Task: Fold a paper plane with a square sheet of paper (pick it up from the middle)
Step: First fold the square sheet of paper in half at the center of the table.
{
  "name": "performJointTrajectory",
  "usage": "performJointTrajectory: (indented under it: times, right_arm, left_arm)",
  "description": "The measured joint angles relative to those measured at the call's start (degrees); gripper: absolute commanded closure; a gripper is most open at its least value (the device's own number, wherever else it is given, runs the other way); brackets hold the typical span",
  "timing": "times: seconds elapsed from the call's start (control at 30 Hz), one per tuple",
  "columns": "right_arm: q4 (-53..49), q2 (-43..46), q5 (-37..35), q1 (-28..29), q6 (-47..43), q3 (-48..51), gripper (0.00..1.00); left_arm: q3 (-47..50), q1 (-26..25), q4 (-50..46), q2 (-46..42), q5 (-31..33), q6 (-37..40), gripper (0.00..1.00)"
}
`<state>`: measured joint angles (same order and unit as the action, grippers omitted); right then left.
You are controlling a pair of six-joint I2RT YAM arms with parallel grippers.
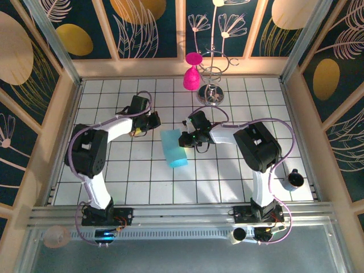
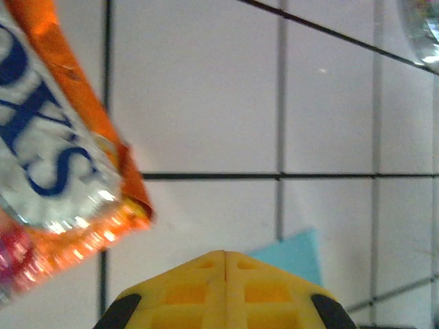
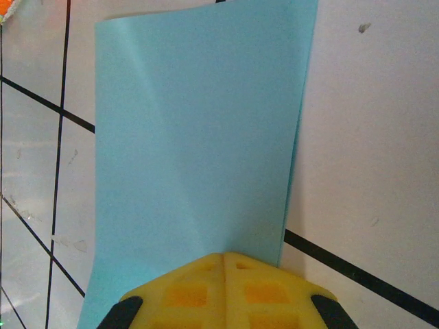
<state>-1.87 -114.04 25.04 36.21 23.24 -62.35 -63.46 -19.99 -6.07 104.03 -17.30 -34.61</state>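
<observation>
Left gripper: yellow fingers pressed together with only a thin seam between them; nothing between the tips
Ahead of the left gripper: bare white gridded table; a corner of the square sheet of paper shows just beyond the fingertips on one side, apart from them
Beside the left gripper: orange-and-silver snack packet with blue lettering lies on the tiles off to the other side, not touching the fingers
Right gripper: fingers fully closed, tips meeting over the near edge of the light-blue sheet; whether a layer is pinched between them cannot be told
Square sheet of paper: lies directly in front of the right gripper's tips and stretches away from them; a second layer peeks out along one long edge, so it looks doubled over; in the overhead view it sits between the two grippers, closer to the right one
Beyond both grippers: a pink goblet and a wire stand at the far side of the table, well apart from the paper
</observation>
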Motion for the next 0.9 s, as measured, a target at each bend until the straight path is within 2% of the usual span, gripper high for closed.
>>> performJointTrajectory:
  times: [0.2,0.37,0.63,0.9]
  right_arm:
    - [0.42,0.07,0.02,0.0,0.02,0.26,0.97]
    - [0.61,0.11,0.02,0.0,0.02,0.39,0.98]
    - [1.05,0.17,0.04,0.0,0.24,0.66,0.98]
    - [1.97,0.39,0.0,0.0,0.7,1.29,0.98]
  left_arm:
    - [14.71,-6.64,7.93,-10.58,-6.99,-7.48,0.97]
    - [21.88,-9.79,9.33,-11.52,-9.68,-12.15,0.96]
    - [21.77,-10.95,10.73,-8.13,-10.78,-13.66,0.96]
    - [21.79,-10.95,9.6,-6.54,-10.1,-11.26,0.96]
